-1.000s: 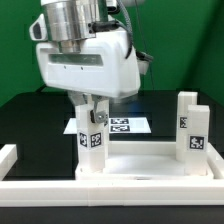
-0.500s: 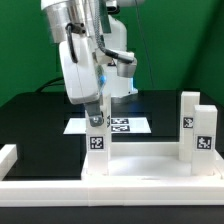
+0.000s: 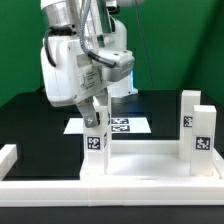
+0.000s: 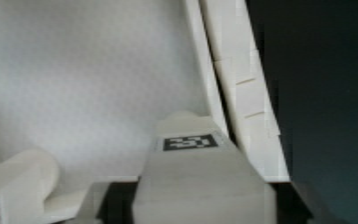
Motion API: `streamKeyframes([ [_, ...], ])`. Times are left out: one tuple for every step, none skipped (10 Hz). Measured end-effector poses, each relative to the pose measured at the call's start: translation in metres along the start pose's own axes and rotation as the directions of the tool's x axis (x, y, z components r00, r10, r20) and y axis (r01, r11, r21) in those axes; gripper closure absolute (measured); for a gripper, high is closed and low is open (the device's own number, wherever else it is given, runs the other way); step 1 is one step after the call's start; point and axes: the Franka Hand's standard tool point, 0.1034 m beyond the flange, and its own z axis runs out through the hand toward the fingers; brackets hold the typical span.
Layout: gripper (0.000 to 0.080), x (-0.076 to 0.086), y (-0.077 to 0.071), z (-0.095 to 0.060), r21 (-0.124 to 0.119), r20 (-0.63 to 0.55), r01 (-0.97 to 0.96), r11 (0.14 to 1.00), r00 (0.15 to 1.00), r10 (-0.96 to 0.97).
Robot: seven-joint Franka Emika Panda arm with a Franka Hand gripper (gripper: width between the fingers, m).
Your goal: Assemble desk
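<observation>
The white tabletop (image 3: 145, 163) lies flat in front, rim up. One tagged white leg (image 3: 95, 150) stands upright in its corner socket on the exterior view's left. My gripper (image 3: 96, 122) comes down from above and is shut on the top of this leg. In the wrist view the leg (image 4: 194, 175) fills the space between my dark fingers (image 4: 130, 196), over the tabletop (image 4: 87, 90) and its rim (image 4: 229, 80). Two more legs (image 3: 189, 118) (image 3: 203, 142) stand upright at the corners on the exterior view's right.
The marker board (image 3: 122, 126) lies flat on the black table behind the tabletop. A low white border rail (image 3: 8, 157) runs along the exterior view's left and along the front edge (image 3: 40, 192). Another white part (image 4: 19, 188) shows beside the held leg in the wrist view.
My hand has turned about its vertical axis while staying on the left leg; its broad face, first toward the camera, now points sideways. The leg has turned with the hand.
</observation>
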Motion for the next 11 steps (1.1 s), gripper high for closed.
streamKeyframes([
  [0.0504,0.0,0.0,0.0,0.0,0.0,0.0,1.0,1.0,0.0],
  [0.0435,0.0,0.0,0.0,0.0,0.001,0.0,1.0,1.0,0.0],
  [0.0435,0.0,0.0,0.001,-0.001,0.0,0.002,1.0,1.0,-0.002],
  [0.0262,0.0,0.001,0.001,-0.001,0.001,0.005,1.0,1.0,-0.005],
  [0.0262,-0.002,0.0,-0.002,-0.001,0.005,0.032,0.999,0.999,-0.032],
  [0.017,-0.006,-0.004,-0.018,0.019,0.018,0.058,0.998,0.998,-0.058],
  [0.017,-0.008,-0.01,-0.039,0.049,0.034,0.072,0.996,0.997,-0.073],
  [0.0153,-0.008,-0.016,-0.053,0.069,0.043,0.076,0.995,0.996,-0.079],
  [0.0151,-0.007,-0.017,-0.053,0.071,0.041,0.08,0.994,0.996,-0.083],
  [0.0151,-0.007,-0.016,-0.05,0.067,0.039,0.081,0.994,0.996,-0.084],
  [0.0151,-0.008,-0.016,-0.05,0.067,0.039,0.081,0.994,0.996,-0.084],
])
